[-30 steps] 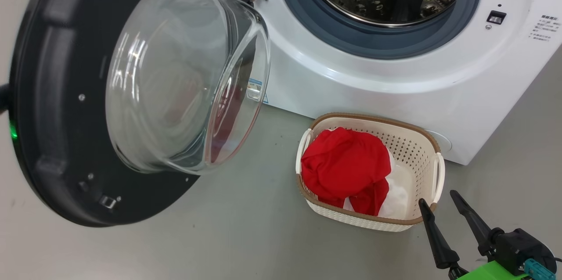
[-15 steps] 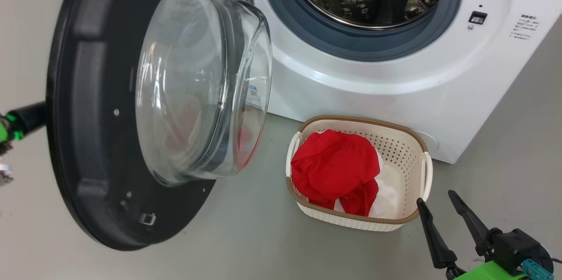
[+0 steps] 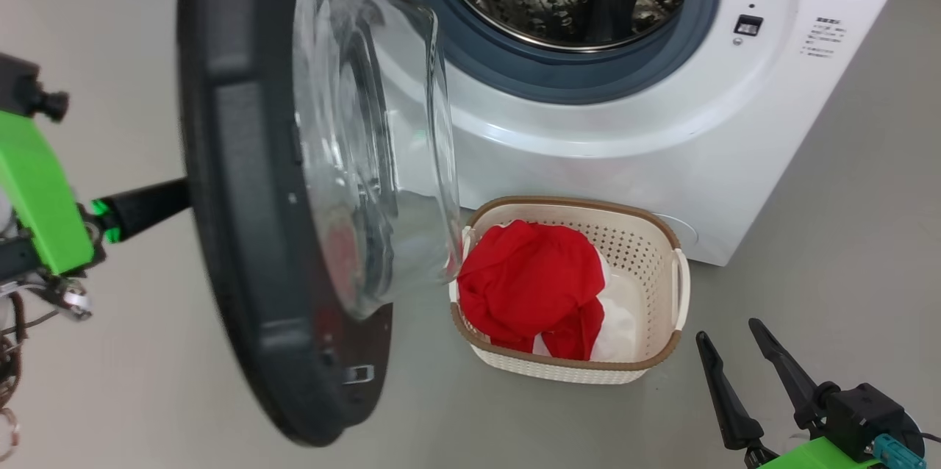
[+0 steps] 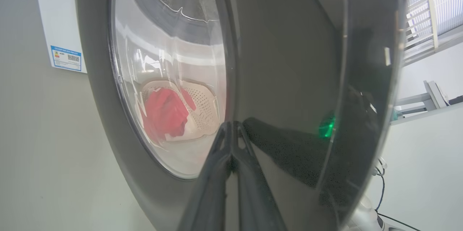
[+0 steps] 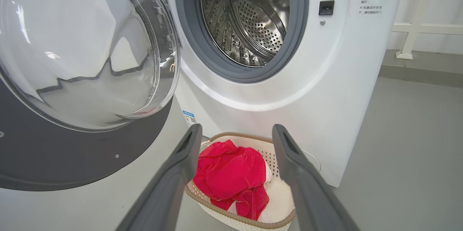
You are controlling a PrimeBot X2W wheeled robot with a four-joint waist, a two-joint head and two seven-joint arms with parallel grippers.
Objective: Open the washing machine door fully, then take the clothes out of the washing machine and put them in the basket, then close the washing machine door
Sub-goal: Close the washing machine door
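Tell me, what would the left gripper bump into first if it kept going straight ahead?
The washing machine door. The left gripper points right at its glossy black outer face, and its tips seem to touch it.

Grey floor [image 3: 514, 417], washing machine [image 3: 625, 123], basket [image 3: 639, 248]

Left gripper [image 4: 231, 131] fingers pressed together; right gripper [image 3: 728, 331] fingers spread apart.

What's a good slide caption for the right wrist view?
Open right pincer frames the basket of red clothes below the washing machine, its door standing partly open.
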